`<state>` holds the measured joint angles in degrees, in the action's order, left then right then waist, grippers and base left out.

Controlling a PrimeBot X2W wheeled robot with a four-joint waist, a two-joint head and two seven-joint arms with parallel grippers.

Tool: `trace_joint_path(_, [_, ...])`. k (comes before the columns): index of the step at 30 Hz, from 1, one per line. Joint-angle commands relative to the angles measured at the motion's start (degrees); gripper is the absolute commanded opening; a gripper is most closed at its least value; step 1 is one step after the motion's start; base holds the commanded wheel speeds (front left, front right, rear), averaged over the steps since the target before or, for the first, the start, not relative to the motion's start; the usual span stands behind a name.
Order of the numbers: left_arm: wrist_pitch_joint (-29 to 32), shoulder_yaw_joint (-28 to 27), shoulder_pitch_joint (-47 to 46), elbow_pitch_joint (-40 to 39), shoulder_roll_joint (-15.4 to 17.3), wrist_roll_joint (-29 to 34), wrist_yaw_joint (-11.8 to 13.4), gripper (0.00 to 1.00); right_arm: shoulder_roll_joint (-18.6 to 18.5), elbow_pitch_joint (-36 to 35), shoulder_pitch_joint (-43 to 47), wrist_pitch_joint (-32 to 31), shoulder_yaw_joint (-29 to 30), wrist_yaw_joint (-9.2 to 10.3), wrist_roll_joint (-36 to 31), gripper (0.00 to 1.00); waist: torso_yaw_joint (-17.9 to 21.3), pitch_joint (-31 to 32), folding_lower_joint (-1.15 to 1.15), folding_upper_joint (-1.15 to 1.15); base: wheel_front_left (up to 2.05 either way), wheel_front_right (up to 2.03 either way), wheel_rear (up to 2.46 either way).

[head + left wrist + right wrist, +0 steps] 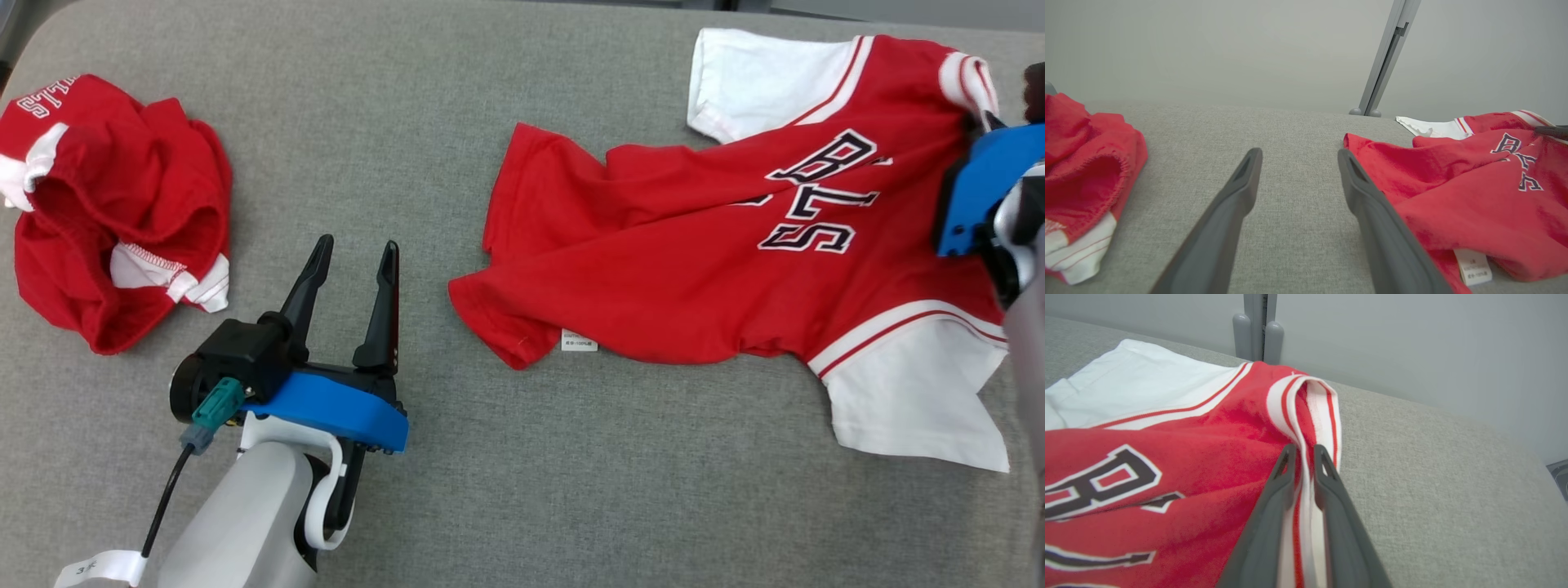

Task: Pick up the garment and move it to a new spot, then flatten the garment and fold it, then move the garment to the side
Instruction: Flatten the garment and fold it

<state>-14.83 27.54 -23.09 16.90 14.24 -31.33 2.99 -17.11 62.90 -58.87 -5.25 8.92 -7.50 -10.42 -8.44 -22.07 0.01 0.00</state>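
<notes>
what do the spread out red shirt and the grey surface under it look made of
Red and white lettered shirt: soft matt knit, probably cotton jersey; it wrinkles limply. Grey surface: matt woven upholstery cloth, seemingly; flecked weave texture shows.

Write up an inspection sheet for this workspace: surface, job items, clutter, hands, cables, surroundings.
Surface: grey fabric surface, flat.
Job's things: red jersey spread lettering up, wrinkled, white sleeves out.
Clutter: crumpled red garment at the left, apart from the jersey.
Hands: left hand open, holding nothing, between the two garments; right hand shut on the jersey's striped collar.
Cables: black cable from a teal connector at the left wrist.
Surroundings: grey wall, metal post.
</notes>
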Motion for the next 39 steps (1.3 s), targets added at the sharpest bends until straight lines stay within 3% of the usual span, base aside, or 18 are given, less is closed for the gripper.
trace_joint_path(1, [-0.3, -0.2, -0.3, 0.4, 0.4, 0.0, -0.1, 1.00, 1.4, -0.3, 1.1, 1.2, 0.6, 0.00, -0.7, 1.00, 0.6, 0.8, -0.01, 0.00, 0.00, 0.00, 0.00])
trace_joint_path(12, [-0.4, -1.5, 5.4, 2.8, 1.6, -1.5, 0.7, 1.00, 8.8, -2.7, 9.2, 12.5, -3.5, 0.00, 6.7, 1.00, 5.5, 9.3, -0.01, 0.00, 0.00, 0.00, 0.00])
trace_joint_path(20, [-0.4, -4.2, 12.3, 2.2, 3.2, -3.4, 2.1, 1.00, 10.3, -16.9, 24.9, 17.4, -6.3, 0.00, 13.9, 1.00, 9.7, 16.0, -0.01, 0.00, 0.00, 0.00, 0.00])
trace_joint_path(31, [-0.4, -7.1, 18.6, 0.0, 4.0, -4.2, 4.0, 1.00, 12.6, -46.2, 47.9, 11.4, -5.1, 0.00, 17.0, 1.00, 12.8, 20.0, -0.01, 0.00, 0.00, 0.00, 0.00])
trace_joint_path(39, [-0.4, -8.0, 22.2, -1.9, 3.4, -3.9, 5.2, 1.00, 14.0, -57.4, 55.9, 5.2, -4.4, -0.01, 17.3, 1.00, 13.7, 21.5, -0.01, 0.00, 0.00, 0.00, 0.00])
